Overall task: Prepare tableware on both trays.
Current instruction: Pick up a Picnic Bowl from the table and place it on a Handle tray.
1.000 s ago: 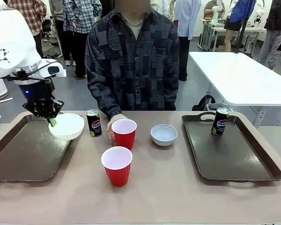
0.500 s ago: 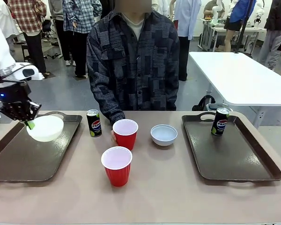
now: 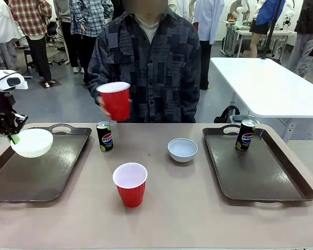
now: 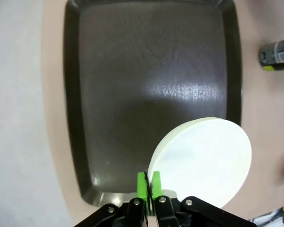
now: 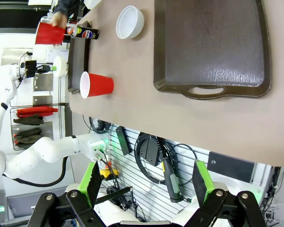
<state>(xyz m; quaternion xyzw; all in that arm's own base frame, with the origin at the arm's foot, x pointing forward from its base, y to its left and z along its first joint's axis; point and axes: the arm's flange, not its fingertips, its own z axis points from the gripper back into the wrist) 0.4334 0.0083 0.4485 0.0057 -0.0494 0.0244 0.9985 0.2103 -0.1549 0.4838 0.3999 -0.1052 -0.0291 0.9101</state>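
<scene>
We are swinging the white bowl (image 3: 34, 143), clamped in our left pincer (image 4: 149, 183), leftward over the left tray (image 3: 47, 172); placement is nearing, right pincer (image 5: 146, 184) apart.

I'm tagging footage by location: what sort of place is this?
Probably a robotics lab or workshop, not a dining room: cables hang from a slatted panel, and a white worktable stands behind the person.
</scene>
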